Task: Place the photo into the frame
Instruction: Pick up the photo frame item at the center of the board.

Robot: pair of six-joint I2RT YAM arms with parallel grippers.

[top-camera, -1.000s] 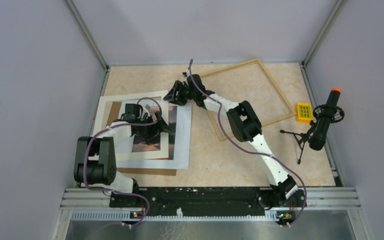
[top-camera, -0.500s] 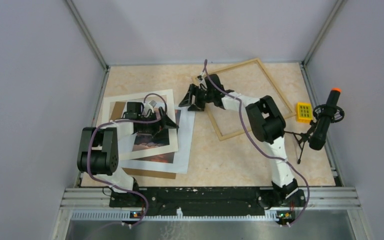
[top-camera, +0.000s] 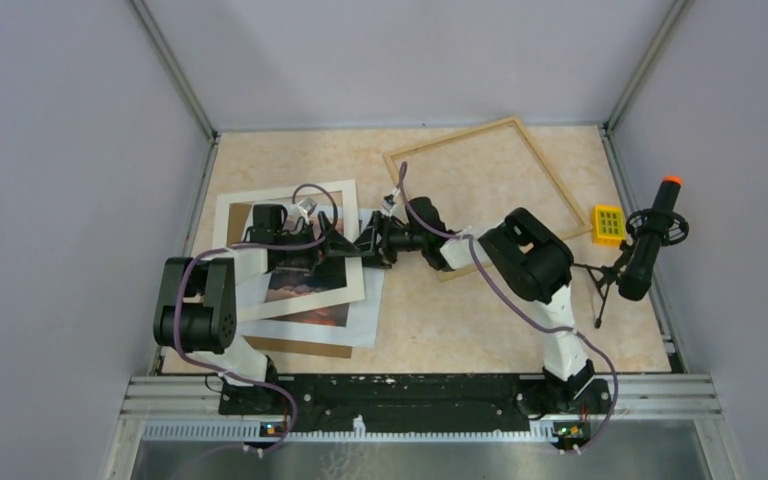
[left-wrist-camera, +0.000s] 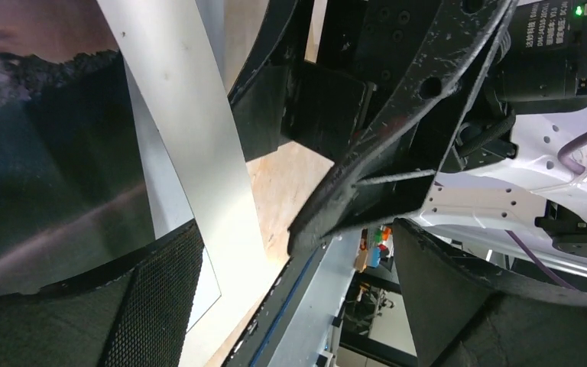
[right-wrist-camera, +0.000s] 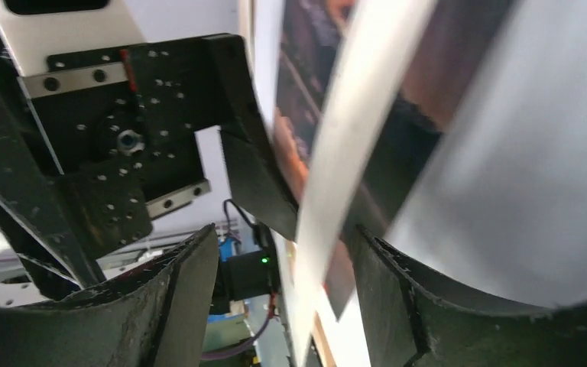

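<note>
The photo [top-camera: 298, 288], lying under the white mat [top-camera: 290, 195] well apart from the frame [top-camera: 450, 138], is best freed if only the mat's right edge is pinched by the right gripper [top-camera: 372, 244], which, like the left gripper [top-camera: 343, 246], is spread open

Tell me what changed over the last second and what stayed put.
The right end effector came nearer along the right edge of the white mat and now faces the left end effector there. The white mat slid slightly right. Neither grips anything yet. The frame stayed put.
</note>
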